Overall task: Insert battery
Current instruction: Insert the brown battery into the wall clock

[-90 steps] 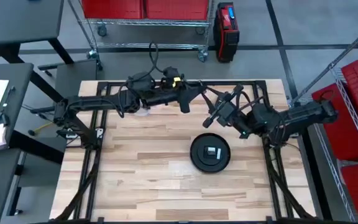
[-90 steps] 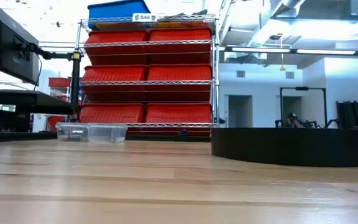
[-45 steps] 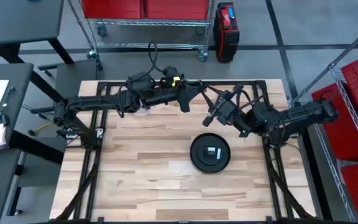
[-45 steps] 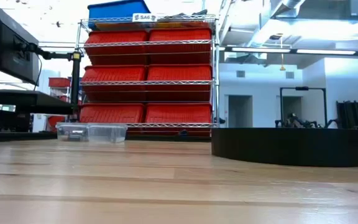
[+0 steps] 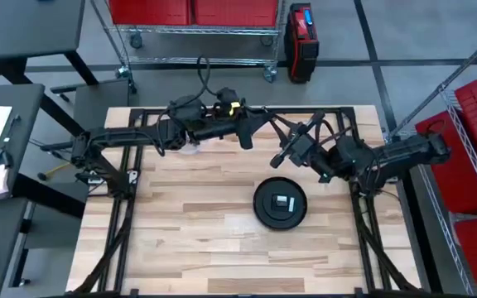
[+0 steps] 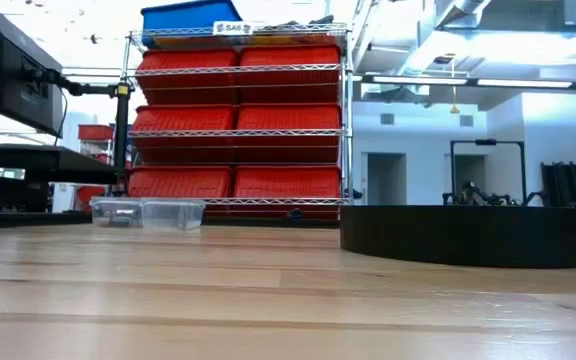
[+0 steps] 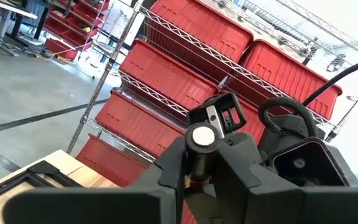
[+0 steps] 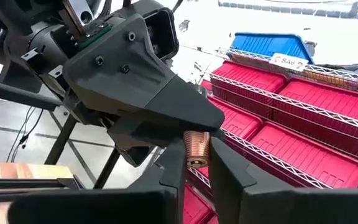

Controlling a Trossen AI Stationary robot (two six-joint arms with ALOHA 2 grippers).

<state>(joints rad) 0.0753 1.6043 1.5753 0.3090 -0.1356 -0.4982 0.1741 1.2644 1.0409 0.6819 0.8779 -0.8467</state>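
A round black holder (image 5: 280,203) sits on the table (image 5: 189,240), below and slightly to the left-arm side of the right gripper (image 5: 281,159), with a small square fitting at its centre; the low view shows only its dark wall (image 6: 465,235). A clear plastic box (image 6: 147,212) stands near the table's far edge, its contents too small to make out. Both arms are raised over the far half of the table, reaching toward each other, tips close together. The left gripper (image 7: 202,163) is clamped on the battery (image 7: 203,138), held end-on between its fingers. The right gripper's fingers (image 8: 225,165) pinch a copper-coloured cylinder (image 8: 197,149), just beside the left gripper's housing.
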